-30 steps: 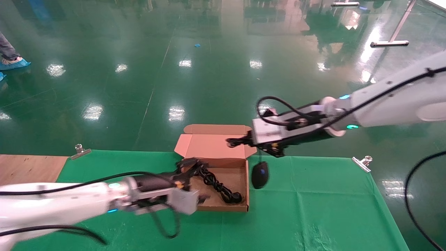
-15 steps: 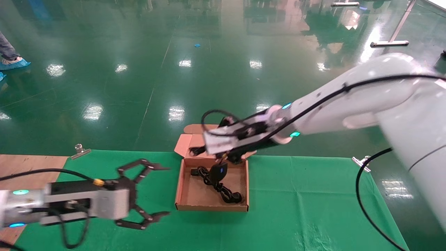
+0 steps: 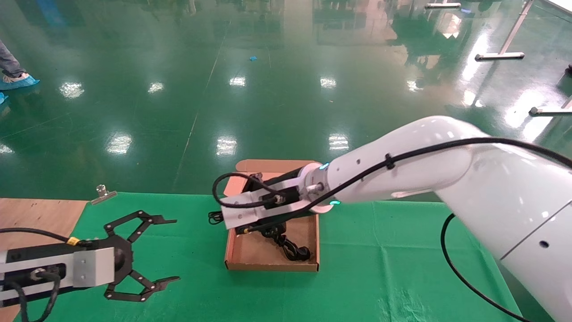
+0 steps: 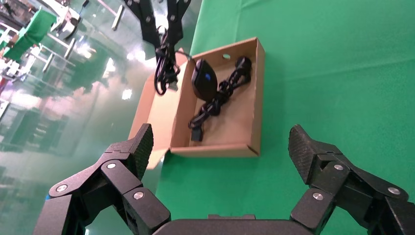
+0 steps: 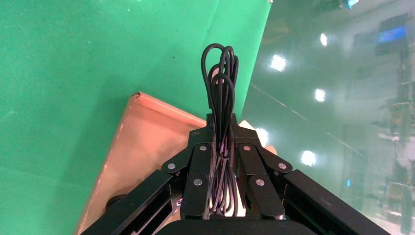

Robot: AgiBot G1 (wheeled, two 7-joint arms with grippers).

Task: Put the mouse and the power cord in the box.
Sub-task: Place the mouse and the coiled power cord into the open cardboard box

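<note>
The brown cardboard box (image 3: 272, 267) lies open on the green cloth. In the left wrist view the black mouse (image 4: 204, 81) rests inside the box (image 4: 215, 151) on top of the looped power cord (image 4: 222, 95). The head view shows only the cord's plug end (image 3: 292, 250), because my right arm covers the mouse. My right gripper (image 3: 225, 218) hangs over the box's left edge, shut on the mouse's bundled thin cable (image 5: 221, 73). That bundle (image 4: 164, 73) dangles beside the box lid. My left gripper (image 3: 167, 250) stands open and empty left of the box.
Metal clips (image 3: 103, 193) pin the green cloth at the table's far corners. Bare wood (image 3: 35, 214) shows at the far left. Beyond the table is glossy green floor with a metal stand (image 3: 500, 55). The box lid (image 5: 147, 142) lies open toward the far side.
My right arm swung left from beside the box, carrying the mouse by its cable over and into the box. My left gripper drew back left from the box and opened.
</note>
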